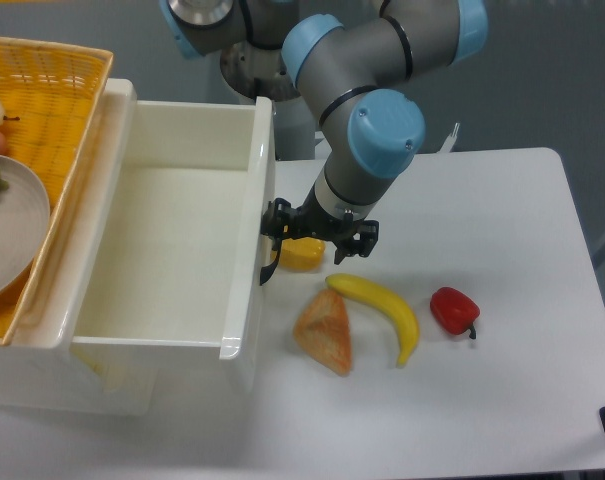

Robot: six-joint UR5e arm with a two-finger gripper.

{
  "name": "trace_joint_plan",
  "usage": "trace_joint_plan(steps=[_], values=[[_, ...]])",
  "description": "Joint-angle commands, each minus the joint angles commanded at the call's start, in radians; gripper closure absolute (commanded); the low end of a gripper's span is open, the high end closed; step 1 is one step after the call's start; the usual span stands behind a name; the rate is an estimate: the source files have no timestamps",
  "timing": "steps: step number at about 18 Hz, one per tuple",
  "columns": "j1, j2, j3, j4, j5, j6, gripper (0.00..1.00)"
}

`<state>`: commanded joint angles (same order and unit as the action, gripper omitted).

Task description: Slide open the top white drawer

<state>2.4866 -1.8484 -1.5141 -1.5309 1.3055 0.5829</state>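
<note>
Just below the hand (319,232), whose spread I cannot tell, lie a yellow block (302,255), a banana (382,310), a bread wedge (325,332) and a red pepper (454,310) on the white desk (502,220), while the top white drawer (172,250) stands pulled out at its left, front panel facing the hand.

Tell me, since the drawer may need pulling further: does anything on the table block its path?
The yellow block lies close in front of the top white drawer, under the gripper. The orange wedge and banana lie further out.
</note>
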Motion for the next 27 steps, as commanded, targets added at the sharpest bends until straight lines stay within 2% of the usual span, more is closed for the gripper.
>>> trace_joint_plan(steps=[2,6,10,15,23,26,27], values=[[0.005,-0.003,0.003,-0.021,-0.031,0.0,0.0],[0.006,-0.005,0.008,-0.026,-0.034,0.002,0.0],[0.009,-0.006,0.02,-0.061,-0.035,0.009,0.0],[0.011,-0.003,0.044,-0.063,-0.043,0.008,0.0],[0.04,0.008,0.041,-0.014,-0.014,0.009,0.0],[0.032,0.009,0.037,0.075,0.012,0.041,0.0],[0.026,0.009,0.035,0.084,0.044,0.075,0.0]])
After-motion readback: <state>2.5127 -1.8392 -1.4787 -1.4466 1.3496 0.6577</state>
